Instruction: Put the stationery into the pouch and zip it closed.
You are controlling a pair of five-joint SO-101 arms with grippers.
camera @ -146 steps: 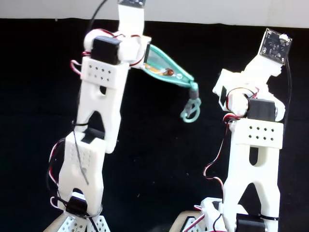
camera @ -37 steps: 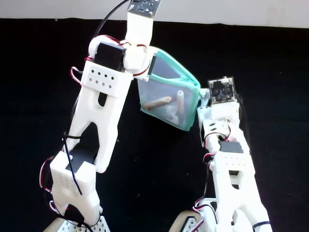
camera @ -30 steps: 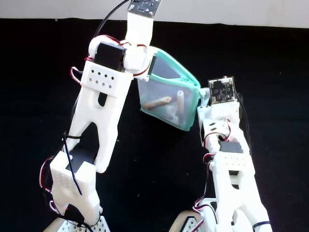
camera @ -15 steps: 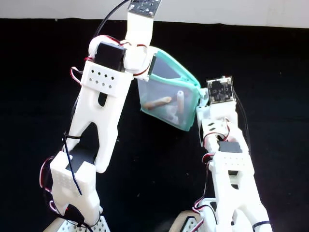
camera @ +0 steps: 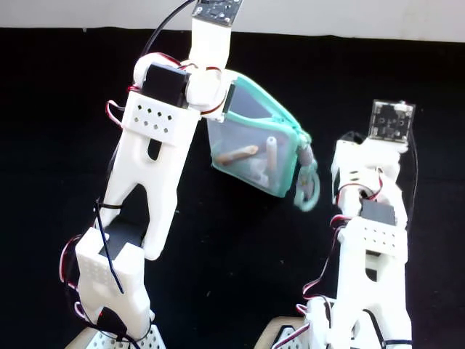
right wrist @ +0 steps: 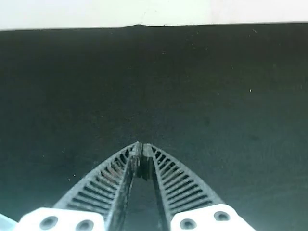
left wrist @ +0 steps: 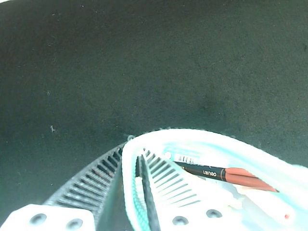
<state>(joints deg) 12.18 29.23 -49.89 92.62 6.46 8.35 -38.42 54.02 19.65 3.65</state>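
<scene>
Holding the pouch: the left gripper (left wrist: 134, 153) is pinching the teal rim at one end of the pouch (camera: 254, 156). Its fingers are pressing onto the seam, with the rim running between them.
Pouch position: it is hanging in the air above the black table (camera: 65, 87), its free end sagging lower than the gripped end.
Contents: a dark pen with a red end (left wrist: 221, 172) and a white stick-shaped item (camera: 270, 158) are lying inside and showing through the clear wall. More pale pieces are sitting at the bottom, too indistinct to name.
Pouch feel: it is probably behaving as a light, soft bag that folds and swings freely. The clear film is likely slippery, while the teal seam is offering a firmer, thicker bite.
Where to take hold: the zip pull loop (camera: 305, 187) is dangling from the free end. It looks like the sensible grip for zipping, taken at the tab just above the ring, with the opposite end held taut so the track is not buckling.
Zip: I cannot tell how far along it is sitting.
Right gripper: the right gripper (right wrist: 141, 148) is pointing out over the table, its fingers meeting at the tips with nothing between them.
Right arm: the right arm (camera: 367, 218) is standing just beside the loop, not touching the pouch.
</scene>
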